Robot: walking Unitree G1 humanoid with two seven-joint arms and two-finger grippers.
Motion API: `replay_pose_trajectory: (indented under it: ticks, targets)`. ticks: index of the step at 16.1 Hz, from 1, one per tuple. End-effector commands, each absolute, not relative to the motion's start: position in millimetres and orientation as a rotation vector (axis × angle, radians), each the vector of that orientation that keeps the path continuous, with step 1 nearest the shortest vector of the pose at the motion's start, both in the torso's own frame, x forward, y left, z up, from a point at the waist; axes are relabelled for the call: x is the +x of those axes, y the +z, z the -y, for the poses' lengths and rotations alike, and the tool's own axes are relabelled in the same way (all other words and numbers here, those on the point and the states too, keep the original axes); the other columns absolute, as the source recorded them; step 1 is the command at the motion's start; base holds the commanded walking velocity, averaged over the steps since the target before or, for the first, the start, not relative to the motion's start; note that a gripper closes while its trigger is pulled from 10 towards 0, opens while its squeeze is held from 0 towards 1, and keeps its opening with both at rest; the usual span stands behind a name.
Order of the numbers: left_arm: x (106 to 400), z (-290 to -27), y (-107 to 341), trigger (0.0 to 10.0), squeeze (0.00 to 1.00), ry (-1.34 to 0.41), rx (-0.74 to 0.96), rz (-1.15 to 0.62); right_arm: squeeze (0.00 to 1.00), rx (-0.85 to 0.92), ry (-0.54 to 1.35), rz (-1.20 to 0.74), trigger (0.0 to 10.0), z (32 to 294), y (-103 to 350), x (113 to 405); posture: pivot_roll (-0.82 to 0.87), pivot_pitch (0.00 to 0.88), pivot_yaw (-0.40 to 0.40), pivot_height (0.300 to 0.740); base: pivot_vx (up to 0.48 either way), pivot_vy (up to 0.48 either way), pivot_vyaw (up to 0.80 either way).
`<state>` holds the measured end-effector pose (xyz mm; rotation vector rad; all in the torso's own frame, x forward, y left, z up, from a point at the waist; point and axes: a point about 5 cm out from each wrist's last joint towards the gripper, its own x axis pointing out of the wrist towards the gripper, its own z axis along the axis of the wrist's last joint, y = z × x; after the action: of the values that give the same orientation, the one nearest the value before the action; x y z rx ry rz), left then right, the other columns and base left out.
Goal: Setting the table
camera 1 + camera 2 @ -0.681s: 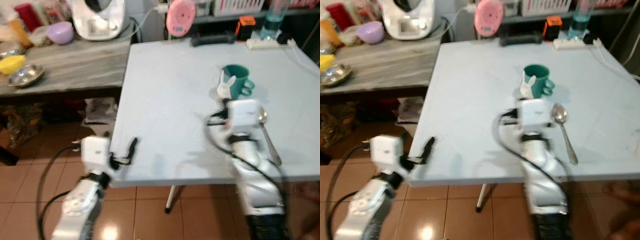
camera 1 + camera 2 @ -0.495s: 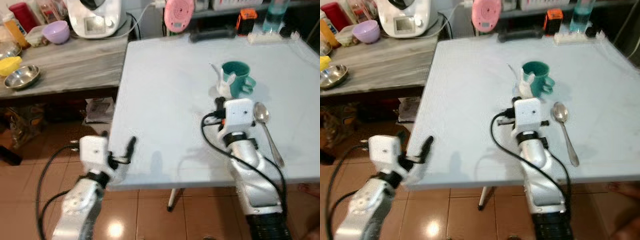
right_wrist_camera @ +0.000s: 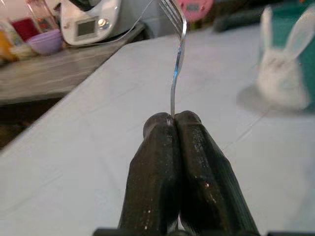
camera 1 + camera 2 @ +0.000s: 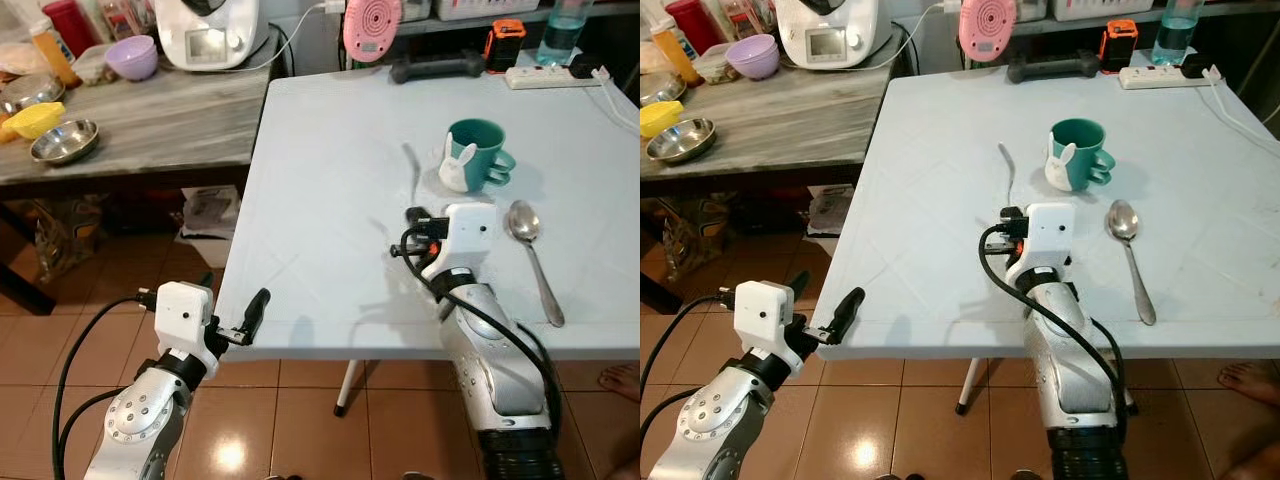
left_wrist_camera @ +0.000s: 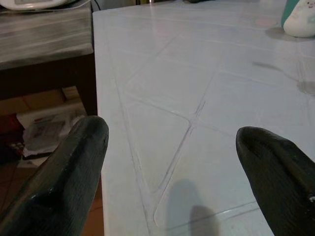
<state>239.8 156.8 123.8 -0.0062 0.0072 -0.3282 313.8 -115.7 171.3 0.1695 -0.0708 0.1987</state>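
Note:
My right gripper (image 4: pixel 1010 218) is shut on the handle of a silver fork (image 4: pixel 1007 172), which it holds just above the white table (image 4: pixel 320 130), left of a teal mug (image 4: pixel 474 154) with a white rabbit on it. In the right wrist view the fork (image 3: pixel 175 64) stands out past the fingertips (image 3: pixel 160 123), tines away from me. A spoon (image 4: pixel 532 258) lies on the table to the right of the mug. My left gripper (image 4: pixel 256 302) is open at the table's front left corner, holding nothing.
A grey side counter (image 4: pixel 150 110) to the left carries a steel bowl (image 4: pixel 64 140), a purple bowl (image 4: pixel 132 56) and a white appliance (image 4: pixel 210 30). A power strip (image 4: pixel 548 76) and a pink disc (image 4: pixel 372 24) sit at the table's far edge. A person's foot (image 4: pixel 620 380) is on the tiled floor.
The camera has shifted and the blur has gone. My right gripper has carried the fork a little to the left, away from the mug. The left gripper stays by the corner.

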Motion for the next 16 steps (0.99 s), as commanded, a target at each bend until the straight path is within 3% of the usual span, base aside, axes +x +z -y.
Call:
replay_pose_trajectory:
  ticks: [1,5,12,13,14,15,16]
  targets:
    - [237.1,-154.0,125.3,10.0,0.0,-0.343,-0.008,-0.011,0.0,0.287,0.234,0.059,10.0,109.7,179.4,312.7,-0.13,0.17,0.139,0.74,0.0,0.0,0.0]
    - [235.8,-150.1,122.2,10.0,0.0,-0.382,0.0,-0.038,0.0,0.411,0.275,-0.081,10.0,108.0,164.5,311.0,-0.13,0.17,0.139,0.74,0.0,0.0,0.0]
    - [231.8,-140.3,122.4,10.0,0.0,-0.59,-0.05,-0.077,0.0,0.374,0.399,-0.263,10.0,92.3,148.0,300.3,-0.14,0.174,0.143,0.74,0.0,0.0,0.0]
    - [231.6,-141.1,122.8,10.0,0.0,-0.595,-0.049,-0.074,0.16,0.371,0.399,-0.272,10.0,92.3,147.5,300.1,-0.14,0.174,0.143,0.74,0.0,0.0,0.0]
    - [231.5,-141.1,122.5,10.0,0.0,-0.6,-0.05,-0.078,0.67,0.35,0.385,-0.282,10.0,94.5,146.6,301.0,-0.15,0.174,0.141,0.74,0.0,0.0,0.0]
    - [231.5,-140.5,121.7,10.0,0.0,-0.608,-0.054,-0.084,0.99,0.33,0.35,-0.309,10.0,101.5,143.5,303.5,-0.15,0.177,0.139,0.74,0.0,0.0,0.0]
    - [231.3,-140.1,121.3,10.0,0.0,-0.611,-0.058,-0.087,1.0,0.309,0.315,-0.313,10.0,106.6,142.9,305.0,-0.15,0.177,0.139,0.74,0.0,0.0,0.0]
